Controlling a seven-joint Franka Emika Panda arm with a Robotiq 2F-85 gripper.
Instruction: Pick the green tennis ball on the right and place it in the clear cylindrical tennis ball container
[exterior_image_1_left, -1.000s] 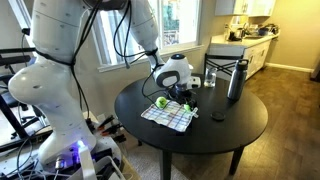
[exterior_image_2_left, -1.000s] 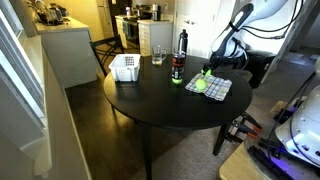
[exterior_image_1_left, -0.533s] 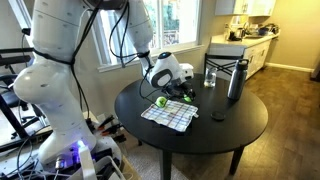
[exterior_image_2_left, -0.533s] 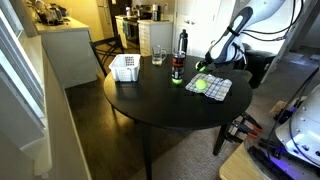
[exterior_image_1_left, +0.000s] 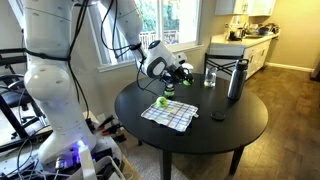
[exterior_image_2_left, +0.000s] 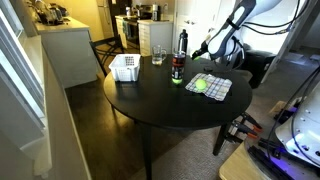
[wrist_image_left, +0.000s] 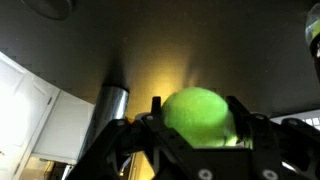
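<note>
In an exterior view, a white basket (exterior_image_2_left: 125, 68) sits toward the left of the round black table (exterior_image_2_left: 150, 105). A drinking glass (exterior_image_2_left: 158, 55) and a dark bottle (exterior_image_2_left: 182, 42) stand farther back, to the basket's right. Next along is the clear cylindrical container (exterior_image_2_left: 177, 70), upright and close to the left corner of a checked cloth (exterior_image_2_left: 213, 90). A second tennis ball (exterior_image_2_left: 199, 86) lies on that cloth, apart from the container. Above and behind the cloth hangs the gripper (exterior_image_2_left: 204, 49), raised well clear of the tabletop. The wrist view shows what it carries — the green tennis ball (wrist_image_left: 198, 114), clamped between two dark fingers (wrist_image_left: 146, 120), one pressing on each side, and touching nothing else. Seen from across the room in an exterior view, a small dark round object (exterior_image_1_left: 218, 116) lies on the table to the right of the cloth — what it is cannot be told at this size.
</note>
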